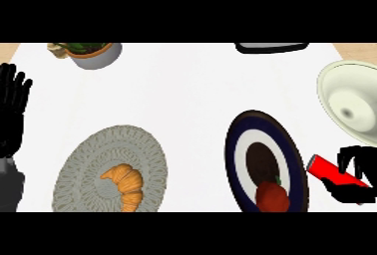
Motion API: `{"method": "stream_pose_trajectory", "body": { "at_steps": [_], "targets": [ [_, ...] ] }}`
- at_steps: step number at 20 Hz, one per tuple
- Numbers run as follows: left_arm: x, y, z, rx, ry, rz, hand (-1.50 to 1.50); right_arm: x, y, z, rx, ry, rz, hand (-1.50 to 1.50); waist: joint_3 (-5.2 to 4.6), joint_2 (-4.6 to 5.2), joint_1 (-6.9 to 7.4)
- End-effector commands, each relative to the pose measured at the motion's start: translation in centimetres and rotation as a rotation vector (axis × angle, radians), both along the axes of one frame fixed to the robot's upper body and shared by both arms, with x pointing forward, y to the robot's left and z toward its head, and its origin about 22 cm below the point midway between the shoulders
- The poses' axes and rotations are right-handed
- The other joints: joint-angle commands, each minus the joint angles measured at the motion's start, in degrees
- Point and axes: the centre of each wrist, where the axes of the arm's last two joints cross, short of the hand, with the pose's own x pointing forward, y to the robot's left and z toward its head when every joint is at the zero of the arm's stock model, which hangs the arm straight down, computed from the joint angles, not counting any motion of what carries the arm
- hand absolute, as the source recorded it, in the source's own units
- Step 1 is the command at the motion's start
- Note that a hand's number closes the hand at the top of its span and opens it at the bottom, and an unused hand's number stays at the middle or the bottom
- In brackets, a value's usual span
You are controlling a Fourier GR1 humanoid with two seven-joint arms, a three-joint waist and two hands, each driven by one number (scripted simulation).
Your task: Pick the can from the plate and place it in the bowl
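A red can (330, 173) lies tilted in my right hand (356, 175), whose fingers and thumb curl round it, just right of the dark blue-rimmed plate (243, 149). The can is off the plate, near the plate's right rim. A red pepper-like item (273, 195) lies on that plate's near part. The cream bowl (352, 102) stands at the far right, above my right hand. My left hand (12, 107) rests open at the left edge, fingers up.
A grey patterned plate (81, 164) with a croissant (127, 184) sits at the lower left. A potted plant (90, 51) stands at the back left. A dark object (271, 47) shows at the back edge, right of centre.
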Motion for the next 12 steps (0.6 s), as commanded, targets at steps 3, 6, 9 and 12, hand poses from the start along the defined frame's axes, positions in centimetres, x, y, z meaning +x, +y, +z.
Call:
{"method": "stream_pose_trajectory", "body": {
  "at_steps": [3,6,9,12],
  "targets": [
    [-1.1,1.7,-0.2,0.007,0.009,0.053,0.00,-4.2,-13.5,4.4,-0.113,-0.023,-0.254,1.50,0.38,-0.27,-2.44],
    [-1.4,2.0,-0.3,-0.003,0.000,0.062,0.00,-6.3,-18.4,8.1,-0.150,-0.138,-0.321,1.50,0.34,-0.49,-1.52],
    [-1.3,1.5,0.1,-0.005,-0.010,0.041,0.00,-8.8,-22.5,11.9,-0.149,-0.214,-0.337,1.50,0.27,-0.53,-0.83],
    [-1.2,1.0,-0.1,-0.004,-0.006,0.013,0.00,-11.3,-25.3,14.4,-0.074,-0.311,-0.282,1.50,0.17,-0.45,0.24]
  ]
}}
